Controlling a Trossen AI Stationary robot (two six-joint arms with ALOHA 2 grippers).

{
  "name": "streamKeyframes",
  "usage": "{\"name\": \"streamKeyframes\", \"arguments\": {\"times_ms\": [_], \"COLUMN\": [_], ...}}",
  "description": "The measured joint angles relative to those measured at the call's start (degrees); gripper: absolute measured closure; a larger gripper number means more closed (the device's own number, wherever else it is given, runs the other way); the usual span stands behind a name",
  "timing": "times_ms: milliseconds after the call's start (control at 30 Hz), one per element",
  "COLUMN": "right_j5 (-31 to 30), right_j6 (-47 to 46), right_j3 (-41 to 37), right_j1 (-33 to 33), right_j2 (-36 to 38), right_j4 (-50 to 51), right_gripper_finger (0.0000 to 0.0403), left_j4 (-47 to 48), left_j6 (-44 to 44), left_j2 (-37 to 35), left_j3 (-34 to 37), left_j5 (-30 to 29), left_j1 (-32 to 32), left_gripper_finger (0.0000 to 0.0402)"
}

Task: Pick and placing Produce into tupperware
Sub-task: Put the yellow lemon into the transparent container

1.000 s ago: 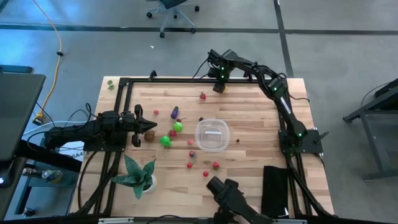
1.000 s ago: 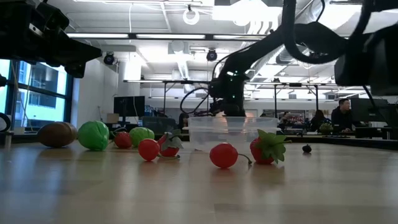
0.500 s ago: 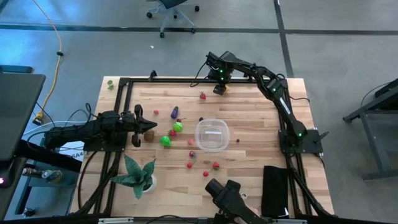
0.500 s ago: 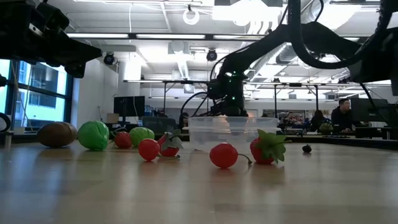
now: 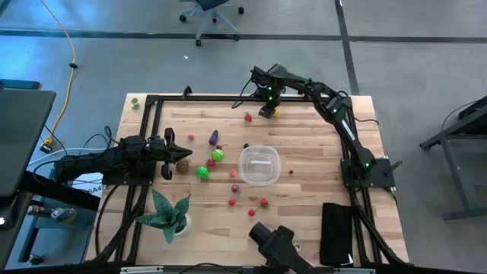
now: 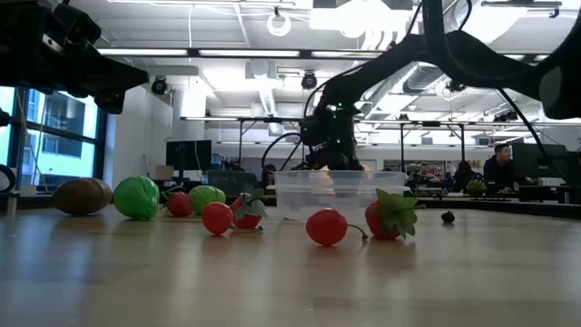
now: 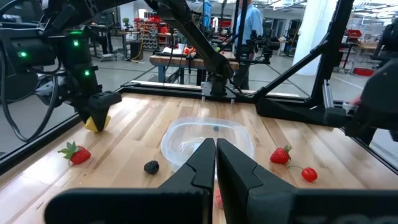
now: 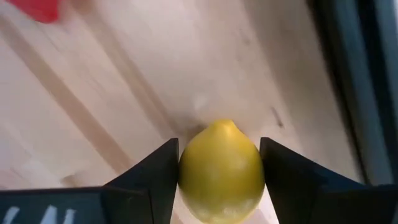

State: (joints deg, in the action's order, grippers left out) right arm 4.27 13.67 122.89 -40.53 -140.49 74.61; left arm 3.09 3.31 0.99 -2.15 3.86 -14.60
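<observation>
The clear tupperware (image 5: 259, 165) stands mid-table on its base and holds nothing that I can see. Tiny produce lies scattered around it: a strawberry (image 5: 248, 117), a purple piece (image 5: 214, 138), two green pieces (image 5: 202, 173), a brown one (image 5: 183, 164), and red ones (image 5: 264, 202) toward the near side. My right gripper (image 5: 268, 111) is at the table's far edge, shut on a yellow lemon (image 8: 219, 171). My left gripper (image 5: 169, 152) waits shut over the table's left side, next to the brown piece and touching nothing. My right gripper pinches the yellow lemon's two sides (image 8: 186, 174) between its fingers (image 8: 152, 177), coming from above and pointing down. The lemon's pointed tip faces away from the wrist. It sits low over the wood (image 7: 96, 122); whether it still rests on the table I cannot tell.
A black frame rail (image 5: 228, 97) runs along the far edge just behind the lemon. A spiky potted plant (image 5: 169, 215) stands at the near left. A black pad (image 5: 337, 232) lies at the near right, and a dark object (image 5: 278, 247) sits at the near edge.
My right arm has eased slightly toward the table's left while its gripper stays at the lemon by the far edge. The dark object at the near edge has slid a little left.
</observation>
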Motion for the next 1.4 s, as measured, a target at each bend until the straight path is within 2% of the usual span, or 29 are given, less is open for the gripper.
{"name": "streamKeyframes", "arguments": {"times_ms": [133, 400, 800, 1067, 1400], "right_j5": [3.5, 6.8, 8.9, 8.7, 2.3], "right_j6": [-1.0, 0.3, -2.1, -6.6, -12.2], "right_j3": [0.0, -0.1, -0.1, -0.1, 0.0], "right_j1": [1.0, 3.5, 10.0, 18.8, 32.8], "right_j2": [0.0, 1.1, 9.9, 14.5, 14.7], "right_j4": [0.0, 0.1, 0.4, 3.2, 3.5], "right_gripper_finger": [0.0214, 0.0218, 0.0219, 0.0219, 0.0219], "left_j4": [0.0, 0.0, 0.0, 0.0, 0.0], "left_j6": [0.0, 0.0, 0.0, 0.0, 0.0], "left_j2": [0.0, 0.0, 0.0, 0.0, 0.0], "left_j3": [0.0, 0.0, 0.0, 0.0, 0.0], "left_j5": [0.0, 0.0, 0.0, 0.0, 0.0], "left_j1": [0.0, 0.0, 0.0, 0.0, 0.0], "left_gripper_finger": [0.0396, 0.0396, 0.0396, 0.0396, 0.0396]}}
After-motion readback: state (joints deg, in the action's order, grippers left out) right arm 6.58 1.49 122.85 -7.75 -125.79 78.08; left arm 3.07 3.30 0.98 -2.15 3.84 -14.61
